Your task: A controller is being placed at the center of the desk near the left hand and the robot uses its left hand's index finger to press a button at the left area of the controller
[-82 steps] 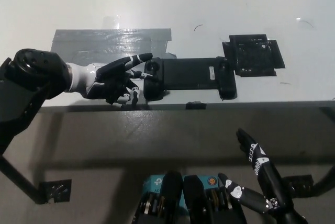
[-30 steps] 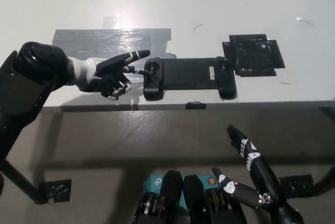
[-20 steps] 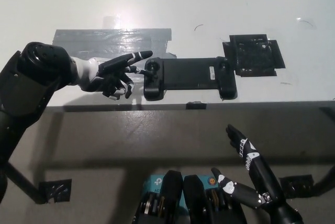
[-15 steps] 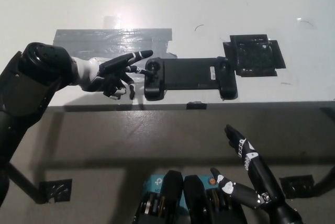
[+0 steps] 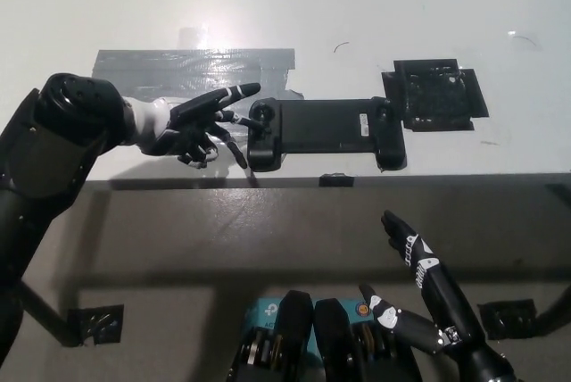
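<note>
- The desk [image 5: 375, 7] in front of me has a plain white top; its near edge runs straight across the view, with a dull grey surface below it.
- A black controller [image 5: 323, 132] lies flat on the desk, long side parallel to the near edge and close to it.
- A strip of grey tape [image 5: 178, 68] is stuck flat on the top, behind and to the left of the controller.
- A black square pad [image 5: 439, 95] lies flat just beyond the controller's right end.
</note>
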